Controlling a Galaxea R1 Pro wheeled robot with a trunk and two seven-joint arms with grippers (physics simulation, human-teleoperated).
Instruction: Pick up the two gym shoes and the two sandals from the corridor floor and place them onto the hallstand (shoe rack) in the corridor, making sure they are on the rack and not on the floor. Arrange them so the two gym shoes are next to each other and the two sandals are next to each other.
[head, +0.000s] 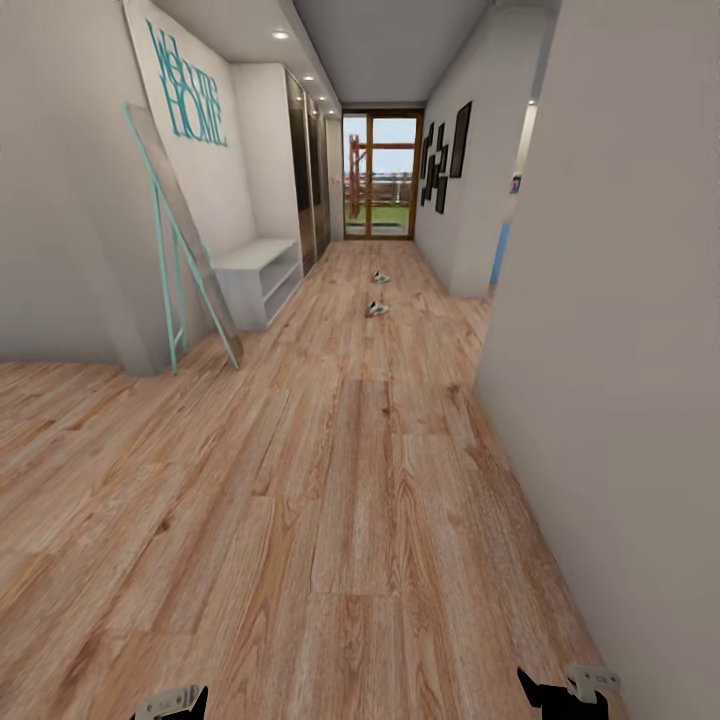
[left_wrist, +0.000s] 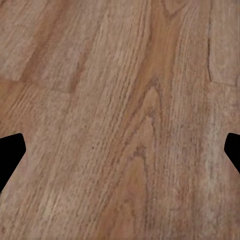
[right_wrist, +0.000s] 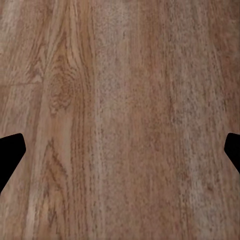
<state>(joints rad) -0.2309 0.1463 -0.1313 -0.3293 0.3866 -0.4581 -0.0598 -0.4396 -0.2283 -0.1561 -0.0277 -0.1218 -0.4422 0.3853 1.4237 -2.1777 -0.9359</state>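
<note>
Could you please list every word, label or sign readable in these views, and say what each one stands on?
"Welcome HOME" in teal letters, on the white wall panel above the hallstand.
The dark frames on the right-hand wall: too small to tell any text.
The gym shoes: too small to read any label.

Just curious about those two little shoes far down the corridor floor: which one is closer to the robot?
The gym shoe lower in the head view is closer; the other gym shoe lies beyond it, towards the glass door.
</note>
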